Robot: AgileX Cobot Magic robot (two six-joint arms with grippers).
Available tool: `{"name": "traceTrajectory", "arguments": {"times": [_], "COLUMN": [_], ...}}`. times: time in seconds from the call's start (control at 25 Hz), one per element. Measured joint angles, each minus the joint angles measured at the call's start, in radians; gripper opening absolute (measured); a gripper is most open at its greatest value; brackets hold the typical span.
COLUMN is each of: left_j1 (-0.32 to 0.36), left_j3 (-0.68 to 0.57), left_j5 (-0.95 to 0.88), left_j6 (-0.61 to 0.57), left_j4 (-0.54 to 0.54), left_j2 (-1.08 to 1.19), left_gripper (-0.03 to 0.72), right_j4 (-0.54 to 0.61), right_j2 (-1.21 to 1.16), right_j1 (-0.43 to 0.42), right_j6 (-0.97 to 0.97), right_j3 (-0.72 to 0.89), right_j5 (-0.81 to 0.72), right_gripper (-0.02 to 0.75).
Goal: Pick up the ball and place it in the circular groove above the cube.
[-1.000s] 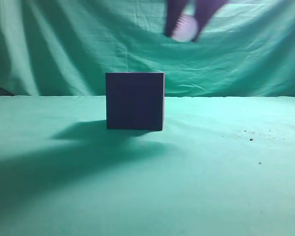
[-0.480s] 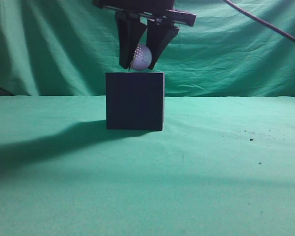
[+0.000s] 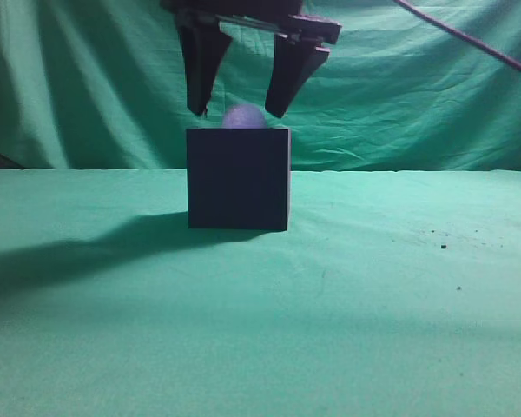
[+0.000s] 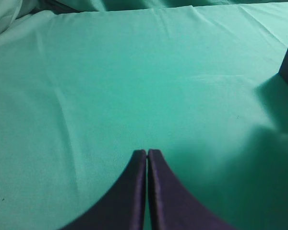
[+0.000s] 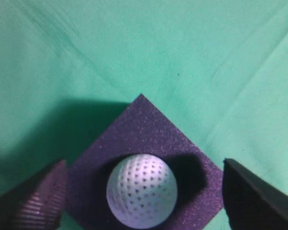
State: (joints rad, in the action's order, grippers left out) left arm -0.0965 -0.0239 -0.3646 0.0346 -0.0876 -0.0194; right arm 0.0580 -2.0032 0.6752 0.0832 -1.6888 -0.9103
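My right hand (image 3: 239, 111) hangs spread wide, empty, straddling the ball (image 5: 141, 197) seated atop the cube (image 3: 238, 179), frame centre. Risk: a tilted retreat clips it loose. Left hand (image 4: 147, 153) closed, empty.

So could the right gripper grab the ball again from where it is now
Probably yes. The right gripper is open with one finger on each side of the ball, which sits on top of the cube. Nothing lies between the fingers and the ball.
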Motion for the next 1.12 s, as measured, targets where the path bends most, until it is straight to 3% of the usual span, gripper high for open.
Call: {"name": "traceTrajectory", "arguments": {"times": [0.12,0.36,0.48,0.88,1.12], "left_j1": [0.0,0.0,0.0,0.0,0.0], "left_j3": [0.0,0.0,0.0,0.0,0.0], "left_j5": [0.0,0.0,0.0,0.0,0.0], "left_j6": [0.0,0.0,0.0,0.0,0.0], "left_j4": [0.0,0.0,0.0,0.0,0.0], "left_j2": [0.0,0.0,0.0,0.0,0.0], "left_gripper": [0.0,0.0,0.0,0.0,0.0], "right_j4": [-0.004,-0.072,-0.091,-0.082,-0.081], "right_j2": [0.0,0.0,0.01,0.27,0.57], "right_j1": [0.0,0.0,0.0,0.0,0.0], "right_j6": [-0.002,-0.039,-0.06,-0.134,-0.158], "right_j3": [-0.072,-0.256,-0.293,-0.281,-0.023], "right_j5": [-0.072,-0.296,-0.326,-0.344,-0.348], "right_gripper": [0.559,0.113,0.0,0.0,0.0]}}
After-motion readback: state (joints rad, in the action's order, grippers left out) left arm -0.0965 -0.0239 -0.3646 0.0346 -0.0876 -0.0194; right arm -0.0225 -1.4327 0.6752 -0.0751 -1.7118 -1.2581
